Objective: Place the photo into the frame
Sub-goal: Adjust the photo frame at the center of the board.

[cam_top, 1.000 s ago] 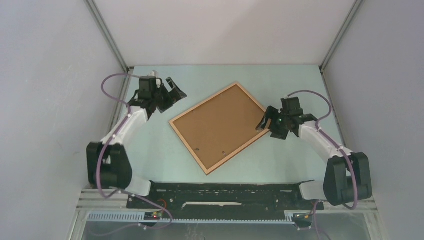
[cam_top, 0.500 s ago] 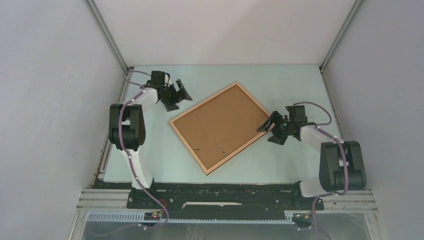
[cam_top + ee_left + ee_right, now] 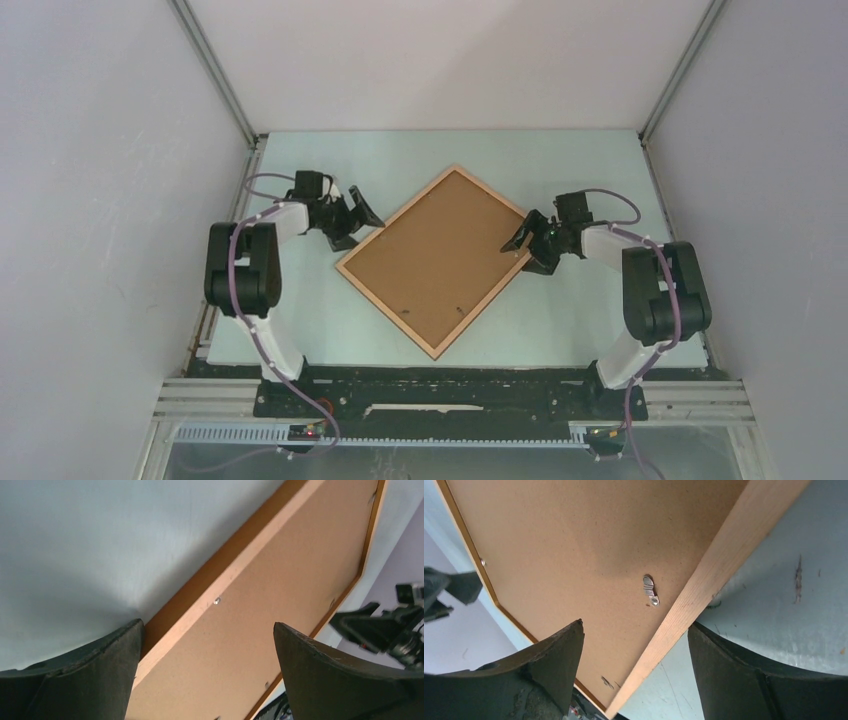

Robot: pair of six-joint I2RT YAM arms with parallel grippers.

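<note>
Wooden frame (image 3: 437, 258) lies back-up, opposite edges between the left and right spread jaws.

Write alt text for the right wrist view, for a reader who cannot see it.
Close-up of the frame lying back-up on a pale table, its brown fibreboard panel filling most of the view. A small metal clip sits beside its light wooden edge, which runs diagonally down between two dark, open jaws.

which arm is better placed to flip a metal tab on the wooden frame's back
Right, probably: its open gripper straddles an edge of the light-brown wooden frame, a silver metal tab just ahead.
</note>
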